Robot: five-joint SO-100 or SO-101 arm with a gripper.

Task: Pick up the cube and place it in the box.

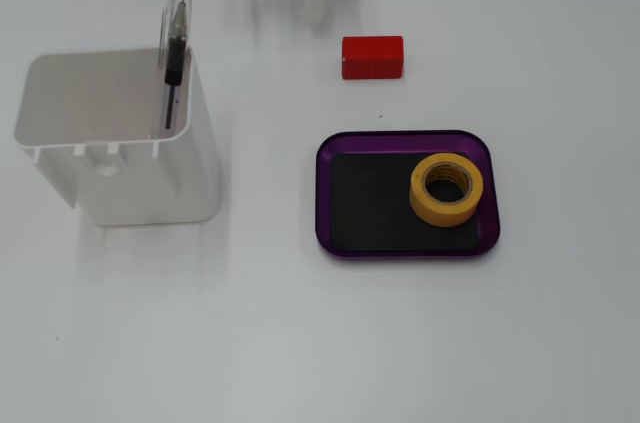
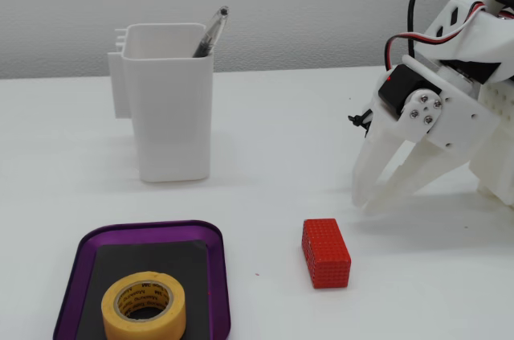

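Observation:
The red cube (image 1: 372,56) lies on the white table, just beyond the far edge of the purple box (image 1: 325,198). In the other fixed view the cube (image 2: 326,253) lies to the right of the box (image 2: 144,230). My gripper (image 1: 316,11) hangs at the top edge, a short way beyond and to the left of the cube. In the side-on fixed view the gripper (image 2: 367,204) points down at the table behind the cube, tips together and holding nothing. A gap of table separates it from the cube.
A yellow tape roll (image 1: 446,215) lies flat inside the box at its right end, and also shows in the side-on view (image 2: 143,329). A tall white container (image 1: 120,143) holding a pen (image 1: 175,53) stands to the left.

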